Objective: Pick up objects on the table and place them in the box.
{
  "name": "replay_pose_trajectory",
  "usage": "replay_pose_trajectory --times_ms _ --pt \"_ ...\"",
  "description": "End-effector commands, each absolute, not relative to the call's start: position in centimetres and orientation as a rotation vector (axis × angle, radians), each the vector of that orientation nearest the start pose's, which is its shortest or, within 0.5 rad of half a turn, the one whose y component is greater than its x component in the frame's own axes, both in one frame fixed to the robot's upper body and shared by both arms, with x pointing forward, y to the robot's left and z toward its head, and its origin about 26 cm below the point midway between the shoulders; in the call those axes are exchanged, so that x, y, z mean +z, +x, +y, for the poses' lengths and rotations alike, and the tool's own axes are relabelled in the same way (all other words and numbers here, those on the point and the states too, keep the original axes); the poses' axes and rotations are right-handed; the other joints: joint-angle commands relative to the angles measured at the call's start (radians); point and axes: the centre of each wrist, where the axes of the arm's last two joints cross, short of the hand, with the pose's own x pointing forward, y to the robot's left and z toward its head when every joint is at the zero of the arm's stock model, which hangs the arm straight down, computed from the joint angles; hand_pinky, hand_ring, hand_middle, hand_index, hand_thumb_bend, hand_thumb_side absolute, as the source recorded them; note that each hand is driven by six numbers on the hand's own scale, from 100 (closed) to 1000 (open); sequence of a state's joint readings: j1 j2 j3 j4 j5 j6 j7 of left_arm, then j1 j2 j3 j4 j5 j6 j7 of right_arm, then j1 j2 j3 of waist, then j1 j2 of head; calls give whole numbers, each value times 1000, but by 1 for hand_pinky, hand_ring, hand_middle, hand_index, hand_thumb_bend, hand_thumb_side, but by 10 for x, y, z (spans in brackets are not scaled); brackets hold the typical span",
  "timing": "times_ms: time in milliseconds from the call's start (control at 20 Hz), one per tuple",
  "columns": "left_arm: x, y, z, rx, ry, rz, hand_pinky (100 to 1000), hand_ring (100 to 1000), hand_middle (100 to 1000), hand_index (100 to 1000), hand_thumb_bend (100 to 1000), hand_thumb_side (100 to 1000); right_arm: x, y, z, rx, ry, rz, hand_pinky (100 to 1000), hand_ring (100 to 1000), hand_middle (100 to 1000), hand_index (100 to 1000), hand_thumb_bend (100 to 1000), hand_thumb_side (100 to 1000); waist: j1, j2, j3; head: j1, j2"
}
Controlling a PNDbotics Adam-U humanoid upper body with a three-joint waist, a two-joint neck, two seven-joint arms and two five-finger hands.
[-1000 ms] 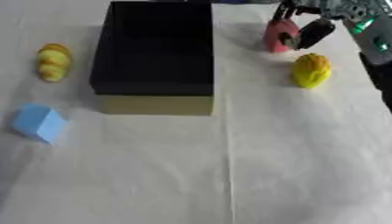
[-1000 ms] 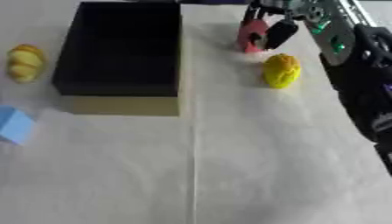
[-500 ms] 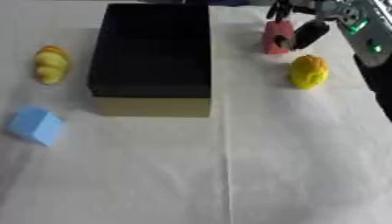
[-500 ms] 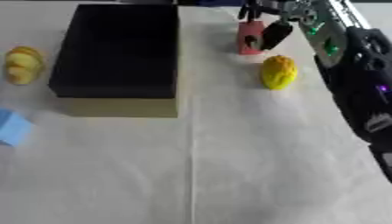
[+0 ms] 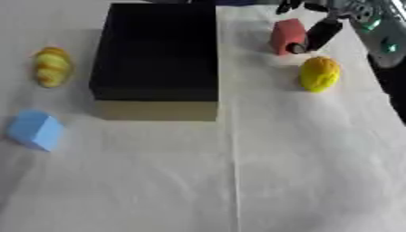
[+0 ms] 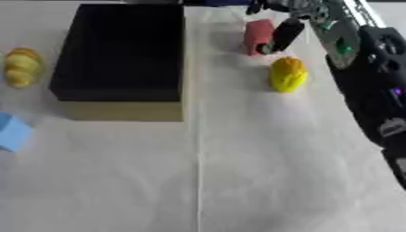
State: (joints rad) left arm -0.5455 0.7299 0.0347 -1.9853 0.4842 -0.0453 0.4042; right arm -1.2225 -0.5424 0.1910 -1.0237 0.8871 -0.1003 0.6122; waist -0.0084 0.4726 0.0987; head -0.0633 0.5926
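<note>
Red block point(image 5: 285, 35) unlabelled, right robot hand point(image 6: 287, 28) touching.

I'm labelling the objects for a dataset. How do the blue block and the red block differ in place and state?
The blue block lies at the near left of the table, left of the black box; the red block stands at the far right. The blue block lies untouched, while the right hand has a finger against the red block. Both are outside the box.
</note>
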Motion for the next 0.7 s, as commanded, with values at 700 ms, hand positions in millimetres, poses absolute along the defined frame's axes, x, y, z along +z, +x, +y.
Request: replay_pose_trajectory --times_ms 700 --pt "327 295 296 -66 100 -2566 773 753 681 850 660 598 367 470 -267 1518 -1150 -1325 902 920 847 852 410 100 -3 10 19 -20 -21"
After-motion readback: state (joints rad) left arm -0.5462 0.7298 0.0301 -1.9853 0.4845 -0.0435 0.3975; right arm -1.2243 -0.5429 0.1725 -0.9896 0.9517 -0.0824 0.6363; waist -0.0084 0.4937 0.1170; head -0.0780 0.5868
